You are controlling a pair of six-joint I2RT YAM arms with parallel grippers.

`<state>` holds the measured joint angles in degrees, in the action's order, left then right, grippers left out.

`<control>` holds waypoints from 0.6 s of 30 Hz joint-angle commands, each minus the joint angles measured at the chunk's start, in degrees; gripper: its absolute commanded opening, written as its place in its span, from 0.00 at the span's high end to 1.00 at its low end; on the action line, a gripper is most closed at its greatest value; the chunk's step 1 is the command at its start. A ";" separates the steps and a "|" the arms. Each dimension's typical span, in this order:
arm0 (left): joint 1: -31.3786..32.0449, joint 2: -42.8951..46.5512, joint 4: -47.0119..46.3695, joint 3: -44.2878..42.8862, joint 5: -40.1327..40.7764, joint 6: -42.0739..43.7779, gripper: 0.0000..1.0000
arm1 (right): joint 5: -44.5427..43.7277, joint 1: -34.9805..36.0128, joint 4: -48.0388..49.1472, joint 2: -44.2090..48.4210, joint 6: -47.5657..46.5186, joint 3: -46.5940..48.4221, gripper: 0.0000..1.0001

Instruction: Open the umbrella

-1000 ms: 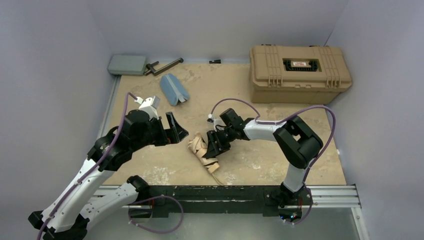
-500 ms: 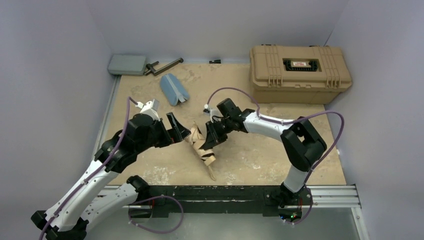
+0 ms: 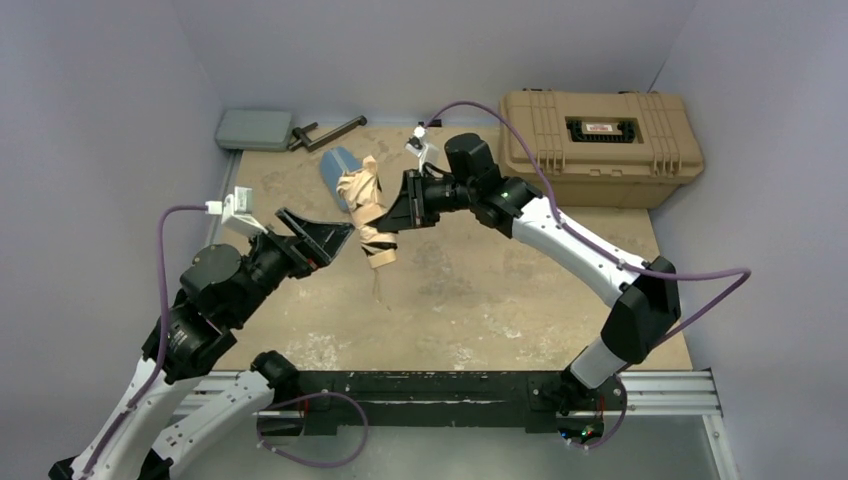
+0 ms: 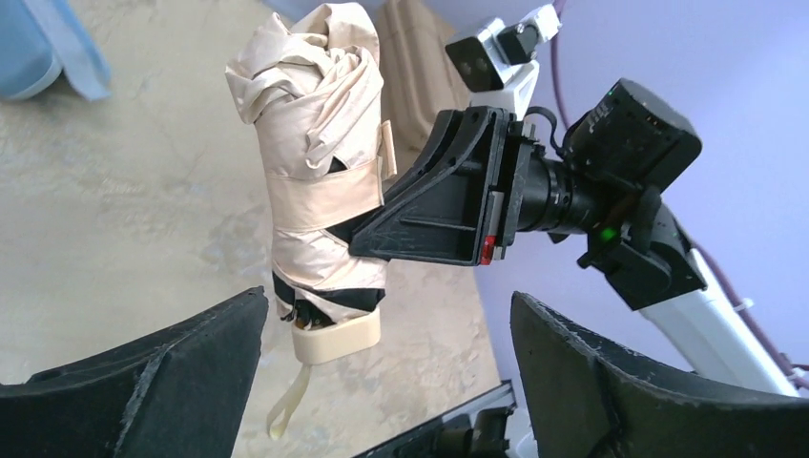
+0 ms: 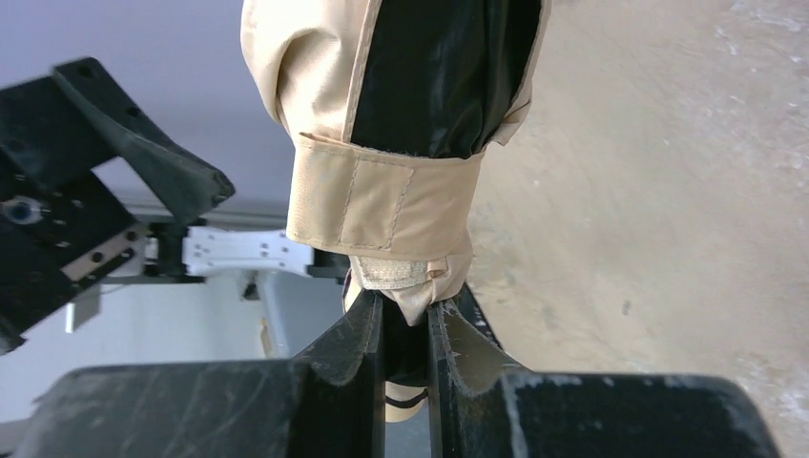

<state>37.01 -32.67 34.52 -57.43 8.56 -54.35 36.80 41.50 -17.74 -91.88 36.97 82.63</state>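
above the table [image 3: 480, 290], near its far left, i see the umbrella [image 3: 366, 205] clamped in the right gripper [image 3: 390, 218]. its long axis is near upright, cream handle [image 4: 336, 336] pointing down, loop [image 4: 286, 412] dangling. it's folded, beige fabric bunched and strapped, black showing underneath. the left gripper [image 3: 322, 232] hangs just beside it, jaws wide apart.

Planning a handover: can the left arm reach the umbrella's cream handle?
Likely yes: the open left fingers face the handle, hanging free below the right fingers' pinch on the umbrella fabric; nothing between.
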 commanded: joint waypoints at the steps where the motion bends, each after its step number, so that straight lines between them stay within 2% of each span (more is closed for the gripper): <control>1: -0.42 0.06 -9.53 -0.03 2.11 -0.72 0.06 | 1.33 -0.13 6.40 2.97 9.83 6.83 1.00; 9: -0.41 -4.71 -17.80 -0.71 1.72 -1.04 0.12 | 4.48 -0.25 11.50 3.63 16.67 10.79 1.00; 14: -0.45 -7.40 -16.84 -3.17 1.35 0.24 0.16 | 8.10 -0.28 17.39 4.15 20.84 11.00 1.00; 18: -0.41 -7.30 -19.15 -1.99 1.53 0.28 0.16 | 11.28 -0.34 19.58 3.76 21.65 11.90 1.00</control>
<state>36.82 -40.58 20.36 -57.93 10.09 -54.89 42.39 41.43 -7.53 -91.31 55.42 90.32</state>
